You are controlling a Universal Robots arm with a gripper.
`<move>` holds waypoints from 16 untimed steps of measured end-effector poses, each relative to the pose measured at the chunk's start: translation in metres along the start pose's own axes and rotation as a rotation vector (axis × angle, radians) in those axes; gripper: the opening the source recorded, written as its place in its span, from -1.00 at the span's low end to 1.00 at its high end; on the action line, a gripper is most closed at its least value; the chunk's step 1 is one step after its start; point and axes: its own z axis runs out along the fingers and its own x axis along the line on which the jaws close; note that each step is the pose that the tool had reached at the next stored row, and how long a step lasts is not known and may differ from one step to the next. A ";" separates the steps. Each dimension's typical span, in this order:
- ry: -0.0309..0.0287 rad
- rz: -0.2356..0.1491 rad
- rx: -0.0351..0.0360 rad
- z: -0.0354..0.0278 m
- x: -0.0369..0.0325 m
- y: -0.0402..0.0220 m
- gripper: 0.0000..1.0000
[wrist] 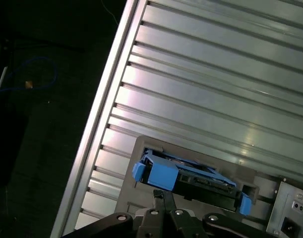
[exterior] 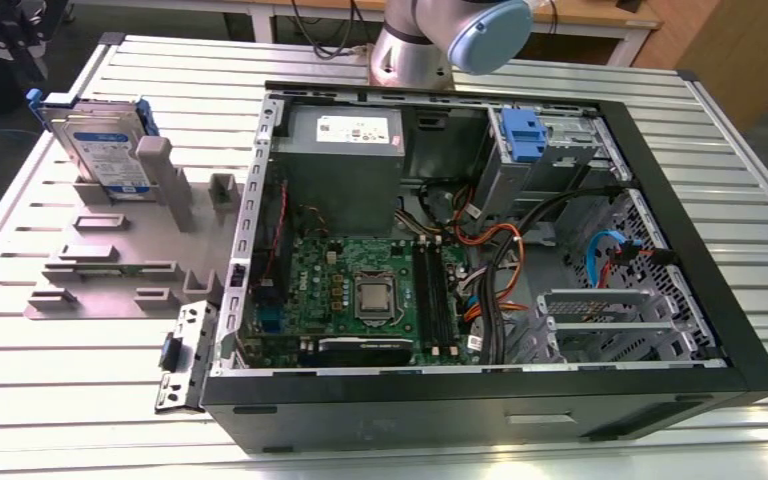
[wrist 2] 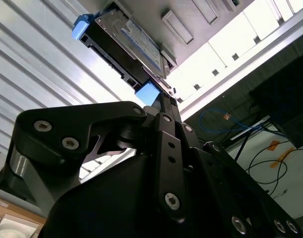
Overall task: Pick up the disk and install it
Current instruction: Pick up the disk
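I'm reading the exterior view from its left. The disk (exterior: 97, 150) stands on edge in the upper left of the frame. Its label faces the camera and the blue rails run along its edges. It is slotted into a grey holder (exterior: 104, 270) that lies on the slatted metal table (exterior: 37, 400), and one of the holder's posts stands just beside the disk on the exterior view's right.

Next along is the open case (exterior: 491, 395), which takes up the middle and right of the frame. Inside it, the grey power supply (exterior: 344, 150) sits at the upper left with the green motherboard (exterior: 357, 290) below it. Orange and blue cables (exterior: 491, 240) trail further right, and a blue latch (exterior: 524, 135) sits in the bay at the case's upper right corner. The arm (exterior: 424, 40) rises at top centre, behind the case.

In both wrist views I see the claw (wrist: 161, 195) (wrist 2: 163, 101) with its fingers pressed together. There is no gap between the tips and nothing is held in them. The disk (wrist: 201, 182) (wrist 2: 126, 42) shows beyond the tips in line with them, seated in its holder with a blue rail end toward the camera. I cannot tell how near the tips are to it.
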 end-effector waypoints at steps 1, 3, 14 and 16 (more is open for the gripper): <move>0.0000 0.000 0.0000 0.0000 0.0000 0.0000 -0.79; 0.0000 0.000 0.0000 0.0000 0.0000 0.0000 -0.79; 0.0047 -0.135 0.0022 0.0003 0.0000 0.0000 -0.79; 0.0048 -0.165 0.0031 0.0004 0.0000 0.0000 -0.79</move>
